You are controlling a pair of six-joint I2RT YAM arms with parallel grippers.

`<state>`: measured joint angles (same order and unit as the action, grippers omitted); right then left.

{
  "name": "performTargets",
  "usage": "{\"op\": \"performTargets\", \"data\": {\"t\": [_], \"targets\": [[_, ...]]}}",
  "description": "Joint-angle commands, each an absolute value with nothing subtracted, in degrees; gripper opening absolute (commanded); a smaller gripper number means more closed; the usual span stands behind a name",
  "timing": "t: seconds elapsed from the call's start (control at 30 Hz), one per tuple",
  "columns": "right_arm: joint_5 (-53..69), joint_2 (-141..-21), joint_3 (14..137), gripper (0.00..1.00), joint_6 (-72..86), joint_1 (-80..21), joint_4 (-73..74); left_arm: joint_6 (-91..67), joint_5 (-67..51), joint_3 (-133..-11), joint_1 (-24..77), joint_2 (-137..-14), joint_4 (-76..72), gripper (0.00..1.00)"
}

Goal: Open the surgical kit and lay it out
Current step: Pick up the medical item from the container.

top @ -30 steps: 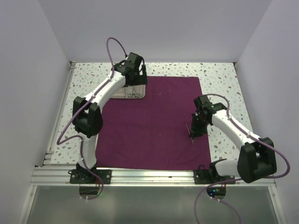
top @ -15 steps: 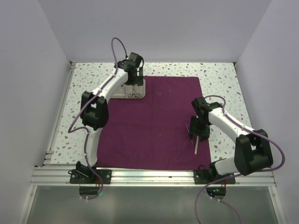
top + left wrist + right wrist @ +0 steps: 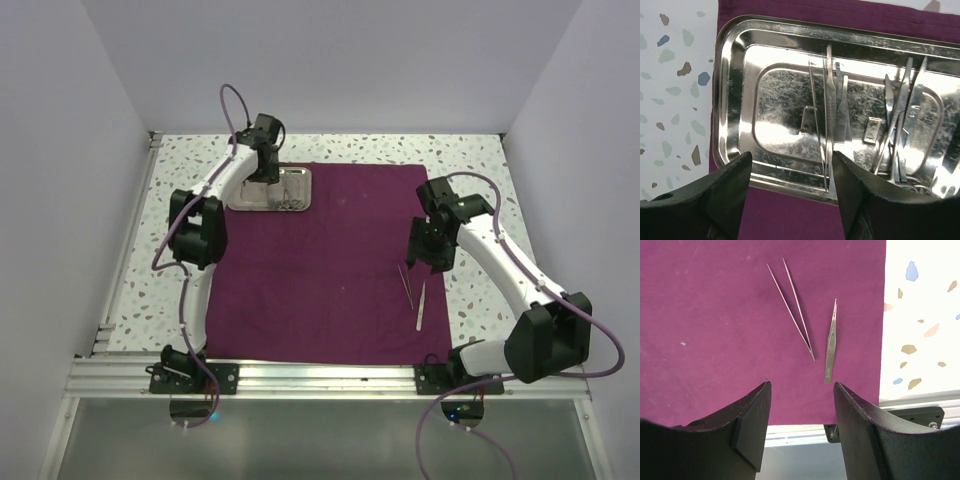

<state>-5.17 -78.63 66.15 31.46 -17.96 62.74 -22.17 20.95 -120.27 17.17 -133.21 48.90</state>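
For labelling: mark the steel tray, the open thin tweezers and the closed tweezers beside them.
steel tray (image 3: 726,100): left wrist view, left rim.
open thin tweezers (image 3: 810,349): right wrist view, joined end.
closed tweezers (image 3: 830,342): right wrist view, mid-length.

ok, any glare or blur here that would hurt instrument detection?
Left wrist: strong glare and mirror reflections across the steel tray, so the instruments in it blend into the metal. Right wrist: matte cloth, no glare, thin tweezers and flat tweezers crisp with high contrast. Top external: even light, soft shadows, but both tweezers are tiny there.
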Motion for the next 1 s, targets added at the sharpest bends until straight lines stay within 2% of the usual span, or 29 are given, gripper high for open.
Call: {"op": "performTargets", "data": {"t": [0.0, 0.37, 0.47, 0.73, 0.87, 0.97], "targets": [[-6.5, -78.0, 69.0, 0.57, 32.0, -18.0, 66.7, -20.2, 21.4, -120.4, 16.3, -135.3, 45.7, 0.68], [-6.9, -78.9, 69.5, 0.56, 32.2, -18.0, 67.9, -21.0, 17.8, -121.2, 14.3, -139.8, 43.6, 0.61], [-6.9, -79.5, 69.6, 0.55, 32.3, -18.0, 67.9, -20.9, 17.7, -121.1, 14.2, -140.5, 43.6, 0.55], [-6.9, -80.9, 69.8, 0.53, 32.5, -18.0, 67.1, -21.3, 15.5, -118.6, 13.1, -141.7, 43.4, 0.22], [-6.7, -81.4, 70.1, 0.52, 32.5, -17.9, 67.1, -21.7, 14.1, -118.1, 12.3, -142.3, 43.7, 0.0], [-6.6, -81.6, 71.0, 0.52, 32.0, -18.0, 67.1, -22.1, 13.0, -119.0, 11.6, -141.5, 44.3, 0.0]]}}
